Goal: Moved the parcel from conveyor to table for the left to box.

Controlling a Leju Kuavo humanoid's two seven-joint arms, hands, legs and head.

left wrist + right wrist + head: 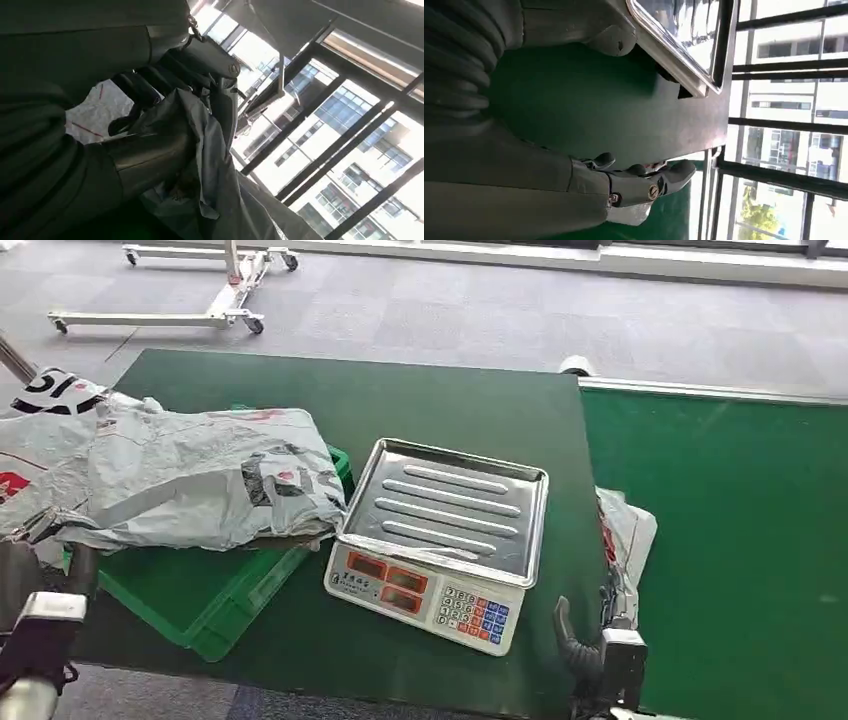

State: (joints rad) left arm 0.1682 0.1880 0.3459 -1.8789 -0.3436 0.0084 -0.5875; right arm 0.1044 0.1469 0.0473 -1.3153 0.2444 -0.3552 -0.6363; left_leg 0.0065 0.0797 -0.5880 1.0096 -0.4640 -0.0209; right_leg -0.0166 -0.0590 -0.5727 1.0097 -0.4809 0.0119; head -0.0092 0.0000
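A scale (440,540) stands between the bag-draped green box (215,595) and the right hand (585,645), whose grasp on the half-hidden parcel (625,530) I cannot tell; the left hand (150,100) grips a bag (210,150).

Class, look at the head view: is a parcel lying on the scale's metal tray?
No. The scale's metal tray is bare; the grey parcel lies apart from it, over the green crate.

Bench (450,410): dark green top. Carries a green crate (215,600) at the left and an electronic scale (440,540) with steel pan at the centre. Conveyor (740,540), green belt, adjoins its right side.
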